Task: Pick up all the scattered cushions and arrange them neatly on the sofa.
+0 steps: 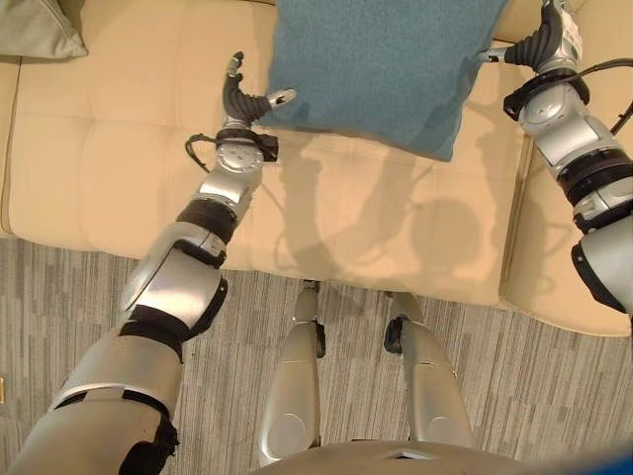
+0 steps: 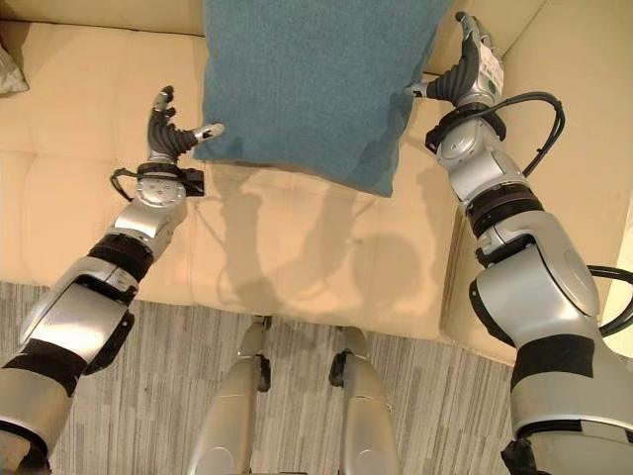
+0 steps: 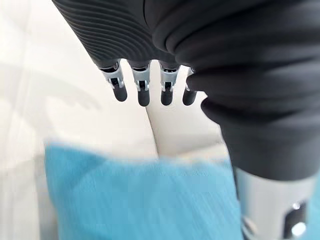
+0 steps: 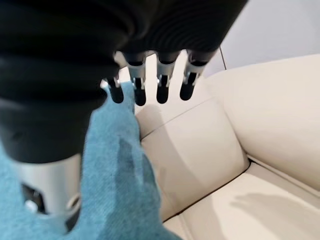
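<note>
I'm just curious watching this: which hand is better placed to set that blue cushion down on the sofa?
Neither: the left hand and right hand flank the blue cushion on the sofa, fingers straight, and it already rests there.

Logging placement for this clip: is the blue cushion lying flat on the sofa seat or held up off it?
Not held up: the blue cushion rests between the left robot hand and the right robot hand, on the sofa seat.

Cushion (image 1: 381, 64) top centre on sofa (image 1: 119, 178), between left hand (image 1: 242, 99) and right hand (image 2: 465, 74); second cushion (image 1: 35, 28) upper left on sofa.
</note>
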